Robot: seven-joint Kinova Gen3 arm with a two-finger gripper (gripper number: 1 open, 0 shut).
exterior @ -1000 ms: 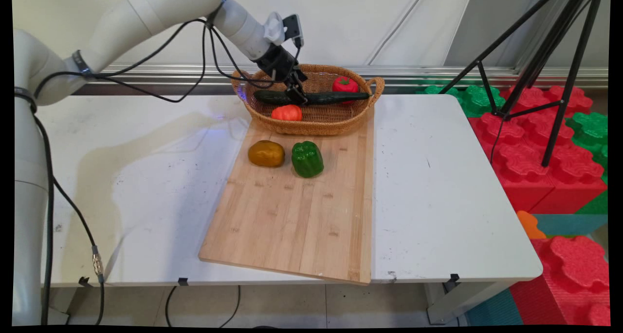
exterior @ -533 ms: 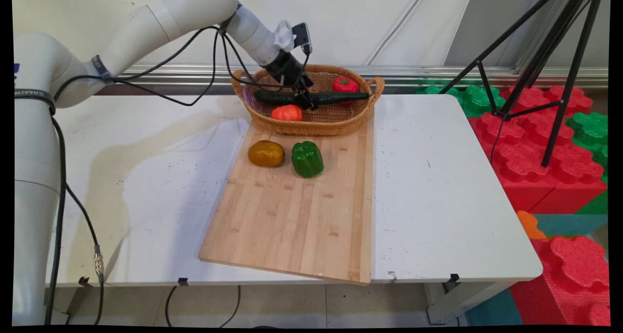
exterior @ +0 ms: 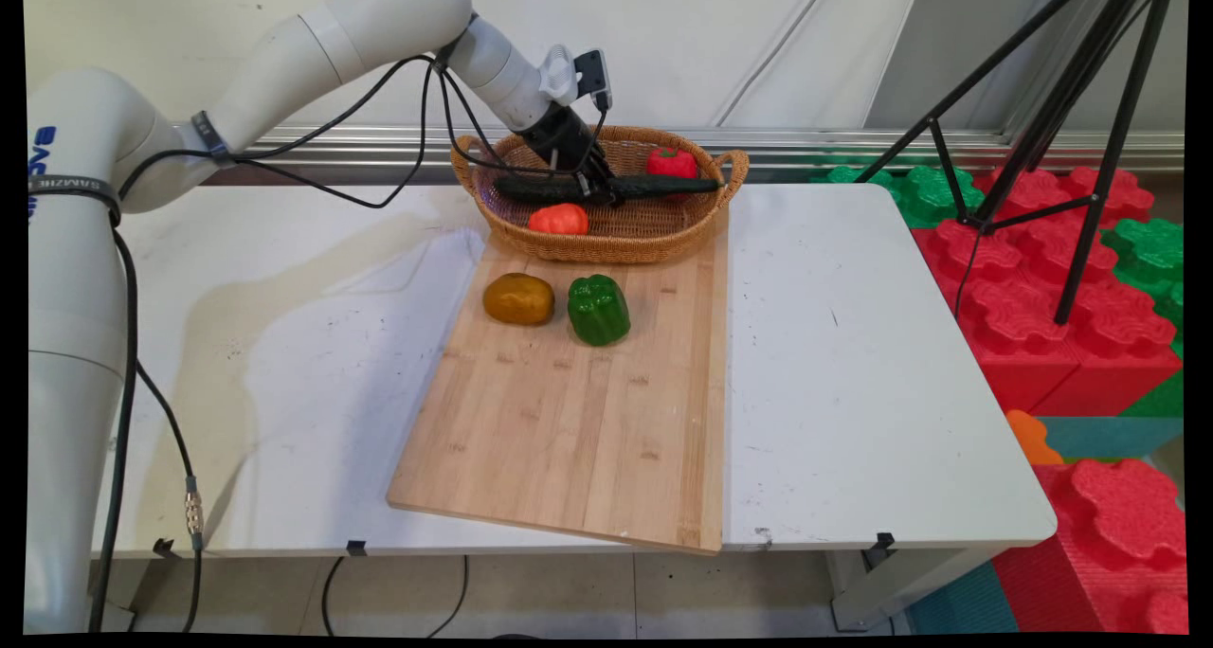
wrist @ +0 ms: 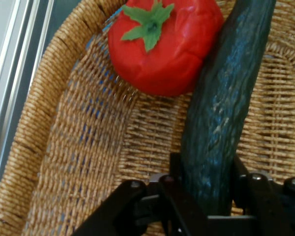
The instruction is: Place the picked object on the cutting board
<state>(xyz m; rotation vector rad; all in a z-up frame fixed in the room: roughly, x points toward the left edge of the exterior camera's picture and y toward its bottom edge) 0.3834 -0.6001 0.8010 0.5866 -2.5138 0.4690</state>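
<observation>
Inside wicker basket, jaws clamped round dark cucumber, red tomato touching it

main: high, near side, facing wall | hand: close | shared: basket

We see a basket of coarse woven wicker, a dark cucumber with a bumpy, faintly glossy skin, a smooth matt red tomato, a pale-grained wooden board, and a smooth white bench, lightly scuffed.
</observation>
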